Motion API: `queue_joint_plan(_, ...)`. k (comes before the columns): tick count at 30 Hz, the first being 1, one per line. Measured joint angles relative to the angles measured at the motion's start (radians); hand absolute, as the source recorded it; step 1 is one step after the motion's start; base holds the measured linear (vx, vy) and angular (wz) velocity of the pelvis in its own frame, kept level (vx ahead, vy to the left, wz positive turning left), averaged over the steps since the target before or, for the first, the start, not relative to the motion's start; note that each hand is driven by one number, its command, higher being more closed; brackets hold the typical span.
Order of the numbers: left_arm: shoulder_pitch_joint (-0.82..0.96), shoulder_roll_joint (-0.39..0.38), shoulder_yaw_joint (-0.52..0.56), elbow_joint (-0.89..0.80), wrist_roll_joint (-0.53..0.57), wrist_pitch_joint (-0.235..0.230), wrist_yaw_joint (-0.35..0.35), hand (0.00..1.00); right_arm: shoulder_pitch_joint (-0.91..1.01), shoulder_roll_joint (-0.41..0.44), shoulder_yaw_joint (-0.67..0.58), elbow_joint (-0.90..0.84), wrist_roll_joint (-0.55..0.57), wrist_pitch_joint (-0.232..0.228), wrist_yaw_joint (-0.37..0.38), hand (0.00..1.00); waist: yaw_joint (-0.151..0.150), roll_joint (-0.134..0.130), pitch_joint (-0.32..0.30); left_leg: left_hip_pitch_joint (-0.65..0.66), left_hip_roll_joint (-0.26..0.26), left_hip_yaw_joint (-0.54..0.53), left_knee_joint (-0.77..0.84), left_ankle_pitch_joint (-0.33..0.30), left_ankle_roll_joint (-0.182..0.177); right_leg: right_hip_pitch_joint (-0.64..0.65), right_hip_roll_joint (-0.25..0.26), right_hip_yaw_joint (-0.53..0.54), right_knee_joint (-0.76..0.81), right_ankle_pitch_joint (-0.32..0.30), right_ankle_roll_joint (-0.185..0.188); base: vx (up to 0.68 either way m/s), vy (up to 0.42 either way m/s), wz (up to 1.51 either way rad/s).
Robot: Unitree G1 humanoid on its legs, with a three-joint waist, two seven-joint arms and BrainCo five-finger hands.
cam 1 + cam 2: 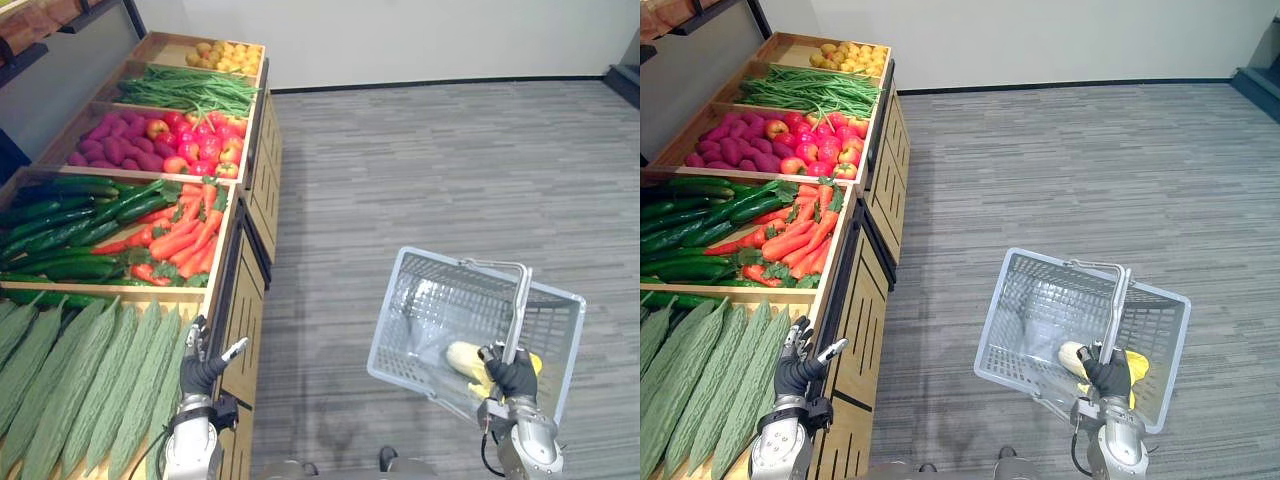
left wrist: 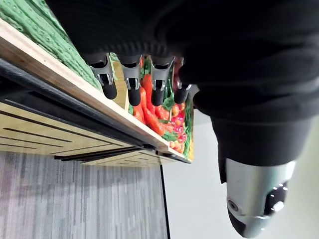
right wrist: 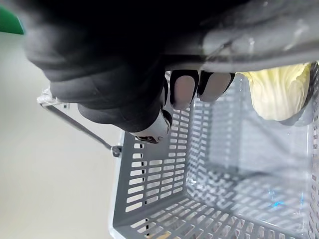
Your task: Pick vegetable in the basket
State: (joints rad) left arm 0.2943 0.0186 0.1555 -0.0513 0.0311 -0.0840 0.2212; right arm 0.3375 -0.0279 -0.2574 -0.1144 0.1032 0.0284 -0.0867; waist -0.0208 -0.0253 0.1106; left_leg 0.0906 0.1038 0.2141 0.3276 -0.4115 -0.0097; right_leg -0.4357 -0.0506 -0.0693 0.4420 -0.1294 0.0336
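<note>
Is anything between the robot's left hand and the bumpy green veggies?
No, nothing visible. The open left robot hand hangs at the stand's wooden edge, the bumpy green gourds uncovered right beside it.

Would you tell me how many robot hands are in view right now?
2. The left hand is open at the front edge of the bin of green gourds; the right hand is curled round the basket handle.

A grocery shop: wooden display bins (image 1: 245, 320) of carrots (image 1: 185, 240) and cucumbers (image 1: 60, 235), a shopping basket (image 1: 397, 347).
</note>
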Motion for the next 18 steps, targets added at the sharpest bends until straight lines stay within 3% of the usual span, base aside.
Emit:
queue_joint_plan(1, -0.036, -0.004, 0.001, 0.034, 0.001, 0.0, 0.003, 0.0, -0.001, -0.011, -0.015, 0.003, -0.001, -0.001, -0.002, 1.0, -0.01, 0.003, -0.001, 0.027, 0.018, -0.034, -0.006, -0.016, -0.03, 0.025, 0.029, 0.024, -0.073, 0.161, -0.012, 0.43, -0.147, 0.47)
queue_joint_plan(2, -0.053, -0.018, -0.001, 0.062, 0.002, 0.001, 0.004, 0.0, -0.011, -0.031, -0.022, 0.015, -0.001, -0.001, -0.004, 1.0, -0.018, 0.041, 0.006, 0.039, 0.04, -0.061, -0.016, -0.021, -0.039, 0.054, 0.052, 0.002, -0.073, 0.151, -0.028, 0.52, -0.136, 0.53)
queue_joint_plan(3, -0.065, -0.023, -0.006, 0.065, 0.003, 0.004, 0.001, 0.0, -0.029, -0.04, -0.021, 0.018, -0.002, 0.002, -0.006, 1.0, -0.018, 0.051, 0.011, 0.055, 0.048, -0.104, -0.044, 0.043, -0.066, 0.042, 0.04, -0.01, -0.006, 0.099, -0.044, 0.49, -0.154, 0.49)
queue_joint_plan(4, -0.076, -0.038, -0.013, 0.062, 0.004, 0.004, 0.001, 0.0, -0.025, -0.044, -0.022, 0.014, -0.006, 0.002, -0.007, 1.0, -0.025, 0.05, 0.012, 0.081, 0.03, -0.139, -0.051, 0.094, -0.064, 0.023, 0.011, -0.012, 0.093, 0.06, -0.05, 0.57, -0.213, 0.82)
queue_joint_plan(5, -0.083, -0.064, -0.03, 0.058, 0.006, -0.002, 0.003, 0.0, -0.003, -0.051, -0.016, 0.014, -0.013, 0.003, -0.005, 1.0, -0.037, 0.044, 0.019, 0.1, 0.026, -0.163, -0.017, 0.141, -0.071, 0.003, -0.003, -0.032, 0.203, -0.001, -0.027, 0.53, -0.29, 1.07)
queue_joint_plan(7, -0.066, -0.072, -0.053, 0.029, 0.007, -0.014, 0.001, 0.0, 0.029, -0.055, -0.011, 0.006, -0.014, 0.002, -0.005, 1.0, -0.045, 0.064, 0.006, 0.012, 0.063, -0.182, 0.248, 0.157, -0.075, 0.113, 0.0, -0.063, 0.106, -0.077, -0.048, 0.41, -0.243, 0.88)
queue_joint_plan(8, -0.056, -0.074, -0.068, 0.024, 0.007, -0.013, -0.003, 0.0, 0.027, -0.064, -0.01, 0.006, -0.014, 0.003, -0.005, 1.0, -0.034, 0.101, 0.003, -0.088, 0.124, -0.179, 0.471, 0.254, -0.067, 0.167, 0.031, -0.097, 0.081, -0.109, -0.057, 0.45, -0.212, 0.34)
queue_joint_plan(10, -0.039, -0.073, -0.077, 0.024, 0.004, -0.011, -0.004, 0.0, 0.025, -0.056, 0.005, 0.005, -0.012, 0.003, -0.012, 1.0, -0.005, 0.101, 0.005, -0.21, 0.192, -0.116, 0.696, 0.273, -0.066, 0.278, 0.049, -0.119, 0.015, -0.13, -0.082, 0.51, -0.21, 0.23)
queue_joint_plan(12, -0.031, -0.074, -0.094, 0.022, 0.001, -0.01, -0.004, 0.0, 0.025, -0.057, 0.009, 0.0, -0.01, 0.003, -0.02, 1.0, 0.015, 0.082, 0.005, -0.28, 0.196, -0.044, 0.721, 0.256, -0.043, 0.367, 0.038, -0.131, -0.059, -0.129, -0.088, 0.41, -0.128, 0.32)
queue_joint_plan(13, -0.034, -0.073, -0.108, 0.02, 0.0, -0.01, -0.005, 0.0, 0.035, -0.058, 0.001, -0.029, -0.002, 0.003, -0.02, 1.0, 0.032, 0.072, 0.01, -0.328, 0.2, 0.04, 0.676, 0.242, -0.033, 0.438, 0.024, -0.156, -0.119, -0.129, -0.087, 0.46, -0.095, 0.41)
queue_joint_plan(15, -0.034, -0.074, -0.118, 0.016, 0.0, -0.01, -0.005, 0.0, 0.054, -0.057, 0.001, -0.053, 0.001, 0.003, -0.02, 1.0, 0.036, 0.065, 0.011, -0.348, 0.201, 0.129, 0.588, 0.241, -0.032, 0.502, 0.014, -0.193, -0.165, -0.131, -0.082, 0.39, -0.049, 0.65)
queue_joint_plan(17, -0.04, -0.074, -0.136, -0.006, 0.0, -0.011, -0.005, 0.0, 0.097, -0.058, -0.011, -0.087, 0.003, -0.002, -0.02, 1.0, 0.027, 0.07, 0.006, -0.356, 0.184, 0.312, 0.393, 0.254, -0.014, 0.575, 0.016, -0.269, -0.18, -0.155, -0.04, 0.35, -0.016, 1.19)
queue_joint_plan(18, -0.039, -0.068, -0.144, -0.019, 0.001, -0.011, -0.004, 0.0, 0.11, -0.052, -0.023, -0.084, 0.003, -0.001, -0.023, 1.0, 0.026, 0.07, 0.0, -0.343, 0.16, 0.412, 0.292, 0.256, 0.093, 0.593, 0.024, -0.282, -0.15, -0.178, -0.008, 0.32, 0.01, 1.14)
